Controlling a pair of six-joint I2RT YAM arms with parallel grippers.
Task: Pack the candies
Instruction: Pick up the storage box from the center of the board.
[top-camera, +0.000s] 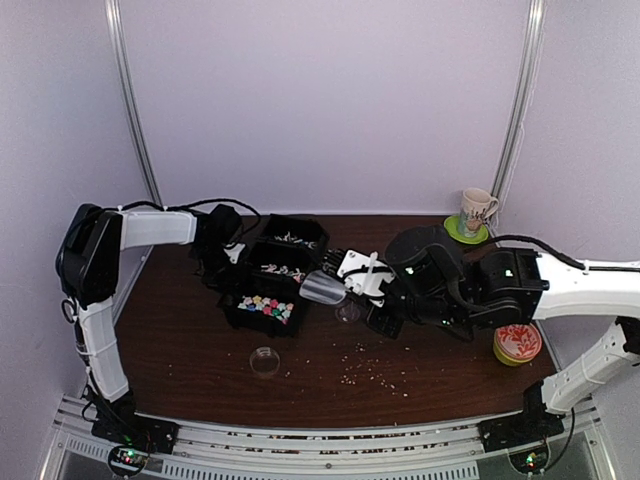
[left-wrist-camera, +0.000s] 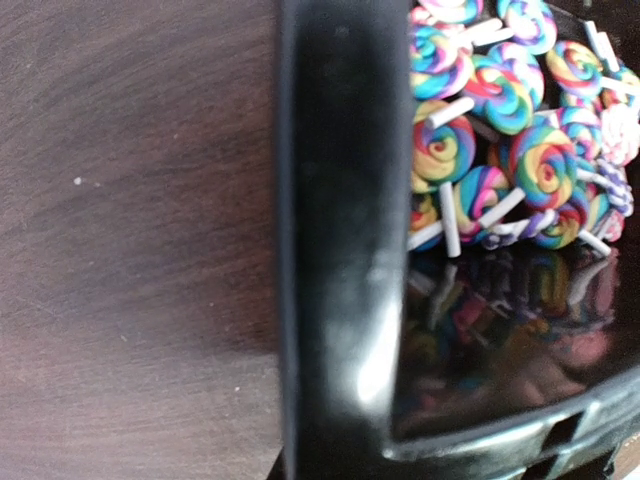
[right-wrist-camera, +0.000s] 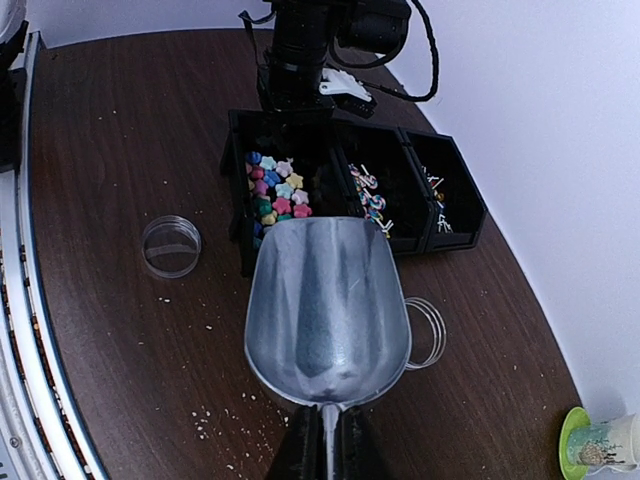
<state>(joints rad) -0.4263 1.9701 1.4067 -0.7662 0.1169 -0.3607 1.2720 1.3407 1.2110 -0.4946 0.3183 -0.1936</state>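
The candies (right-wrist-camera: 272, 190) are small multicoloured sweets in the nearest compartment of a black three-part bin (right-wrist-camera: 240, 215); they also show in the top view (top-camera: 265, 306). My right gripper (right-wrist-camera: 322, 432) is shut on the handle of an empty metal scoop (right-wrist-camera: 325, 305), held just short of that compartment and above a clear jar (right-wrist-camera: 428, 332). My left gripper (top-camera: 228, 262) is clamped on the bin's wall (left-wrist-camera: 335, 250) at its left end. Rainbow lollipops (left-wrist-camera: 500, 130) fill the compartment beside it.
A clear round lid (top-camera: 265, 360) lies in front of the bin. Pale crumbs (top-camera: 370, 372) are scattered over the table's front. A mug on a green coaster (top-camera: 477, 212) stands at the back right. A red patterned tin (top-camera: 517, 343) sits under my right arm.
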